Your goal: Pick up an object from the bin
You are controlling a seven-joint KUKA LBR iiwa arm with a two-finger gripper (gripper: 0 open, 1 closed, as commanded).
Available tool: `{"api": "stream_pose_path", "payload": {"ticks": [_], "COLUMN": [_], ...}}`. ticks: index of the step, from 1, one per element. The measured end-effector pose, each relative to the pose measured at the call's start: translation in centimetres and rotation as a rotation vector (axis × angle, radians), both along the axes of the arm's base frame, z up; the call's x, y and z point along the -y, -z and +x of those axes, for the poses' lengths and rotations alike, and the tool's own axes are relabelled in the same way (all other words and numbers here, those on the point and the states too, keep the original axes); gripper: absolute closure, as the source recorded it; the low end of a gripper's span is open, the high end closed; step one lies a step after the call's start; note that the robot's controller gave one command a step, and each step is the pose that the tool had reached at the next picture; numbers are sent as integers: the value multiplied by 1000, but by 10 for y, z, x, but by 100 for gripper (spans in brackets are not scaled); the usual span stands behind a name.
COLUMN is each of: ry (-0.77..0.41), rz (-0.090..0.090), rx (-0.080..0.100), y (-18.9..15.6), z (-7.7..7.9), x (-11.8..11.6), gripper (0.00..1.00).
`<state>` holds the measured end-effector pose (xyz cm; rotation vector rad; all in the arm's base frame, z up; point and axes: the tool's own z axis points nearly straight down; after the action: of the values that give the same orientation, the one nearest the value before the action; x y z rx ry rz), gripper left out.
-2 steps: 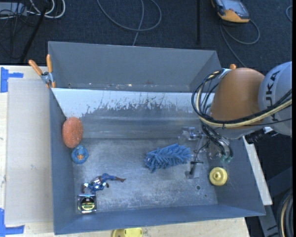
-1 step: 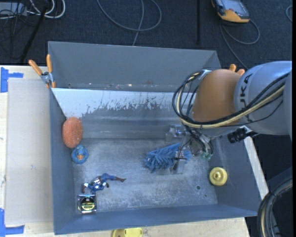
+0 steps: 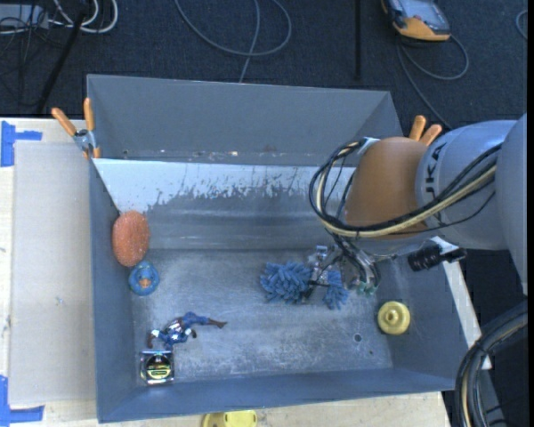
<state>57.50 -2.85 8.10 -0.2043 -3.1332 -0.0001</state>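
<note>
My gripper hangs low in the right half of the bin, its fingers down on a fluffy blue tuft of strands that spreads to the left and right of them. The fingers sit in the middle of the tuft, and I cannot tell whether they are closed on it. A small yellow round cap-like thing lies just right of the gripper, near the bin's right wall.
An orange sponge-like oval leans at the left wall, with a small blue ball below it. At the front left lie a small toy figure of a person in blue and a yellow tape measure.
</note>
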Motion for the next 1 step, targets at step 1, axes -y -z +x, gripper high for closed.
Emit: {"api": "stream_pose_path", "payload": {"ticks": [1], "ry": [-1], "rz": [0], "rx": [0], "y": [0], "z": [0], "x": [0], "gripper": [100]}}
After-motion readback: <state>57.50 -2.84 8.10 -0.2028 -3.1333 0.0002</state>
